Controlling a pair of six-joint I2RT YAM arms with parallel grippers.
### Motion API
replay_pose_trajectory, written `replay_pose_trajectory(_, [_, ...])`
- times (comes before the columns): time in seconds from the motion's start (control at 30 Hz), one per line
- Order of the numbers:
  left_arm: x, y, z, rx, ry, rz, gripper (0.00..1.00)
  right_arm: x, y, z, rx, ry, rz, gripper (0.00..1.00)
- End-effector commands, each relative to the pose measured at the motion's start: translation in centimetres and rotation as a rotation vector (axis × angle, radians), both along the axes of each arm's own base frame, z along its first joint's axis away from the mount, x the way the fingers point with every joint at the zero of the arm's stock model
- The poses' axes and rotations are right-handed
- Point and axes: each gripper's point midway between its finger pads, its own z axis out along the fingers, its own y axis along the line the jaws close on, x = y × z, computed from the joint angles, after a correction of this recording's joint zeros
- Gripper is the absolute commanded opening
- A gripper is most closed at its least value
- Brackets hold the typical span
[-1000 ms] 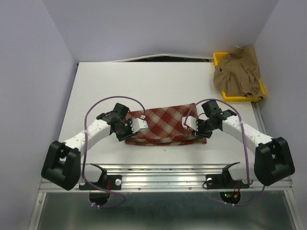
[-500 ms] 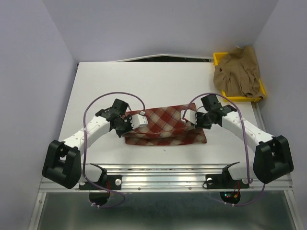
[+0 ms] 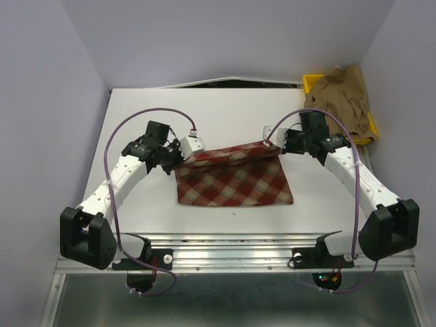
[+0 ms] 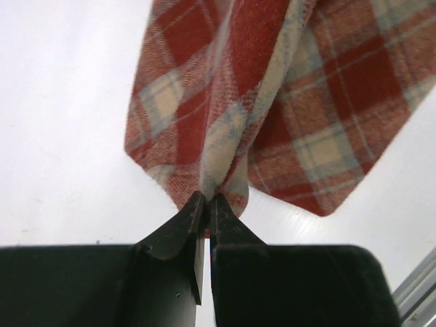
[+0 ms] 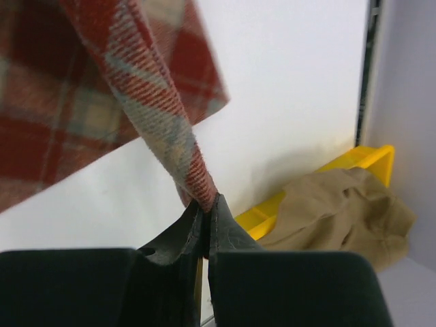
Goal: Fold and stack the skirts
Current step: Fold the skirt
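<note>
Where the plaid skirt (image 3: 235, 182) rises off the white table (image 3: 204, 116), a claw grips each side. The left claw (image 3: 182, 154) has its two black fingers pressed together on the skirt's left side. Its wrist view shows the cloth bunched into a thin fold right at the tips (image 4: 206, 204), with the rest of the fabric (image 4: 272, 82) hanging away. The right claw (image 3: 274, 145) is clamped the same way on the right side, a narrow twisted ridge of plaid running into its closed tips (image 5: 206, 204). The skirt's near edge lies flat on the table.

Well off to the right of the plaid skirt and farther back, the tan skirt (image 3: 339, 99) sits crumpled in a yellow tray (image 3: 312, 82). It covers most of the tray, and its shape cannot be read. From above, both sets of fingertips are largely hidden under the wrists. How many layers of cloth each claw holds is unclear.
</note>
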Motion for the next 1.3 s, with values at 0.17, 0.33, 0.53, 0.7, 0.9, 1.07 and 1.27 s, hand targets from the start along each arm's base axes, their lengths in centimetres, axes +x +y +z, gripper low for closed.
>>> replay_pose_trajectory(0.17, [-8.1,-1.7,-6.0,0.066,0.17,-0.168,0.0,-9.8,-2.7,-8.7,-0.099,0.161,0.097,0.01])
replay_pose_trajectory(0.33, [-11.0,-1.2,-9.1,0.146,0.252,-0.236,0.32,-12.3,-2.9,-12.2,-0.096,0.235,0.117,0.42])
replay_pose_trajectory(0.53, [-11.2,-2.4,-6.7,0.073,0.212,-0.234,0.56,-11.9,-2.0,-10.1,-0.016,0.254,0.065,0.81])
replay_pose_trajectory(0.7, [-10.9,-2.6,-4.8,0.06,0.196,-0.225,0.56,-11.4,-0.5,-6.3,0.09,0.274,0.04,0.78])
replay_pose_trajectory(0.9, [-8.6,-4.4,-3.1,-0.005,0.165,-0.175,0.5,-12.4,1.9,-6.8,0.255,0.498,-0.062,0.64])
replay_pose_trajectory(1.07, [-8.4,-4.4,-5.6,0.044,0.24,-0.178,0.46,-14.0,2.0,-9.5,0.257,0.668,-0.123,0.64])
replay_pose_trajectory(1.27, [-10.1,-2.6,-7.6,0.12,0.255,-0.251,0.53,-16.0,1.6,-11.9,0.223,0.66,-0.16,0.73])
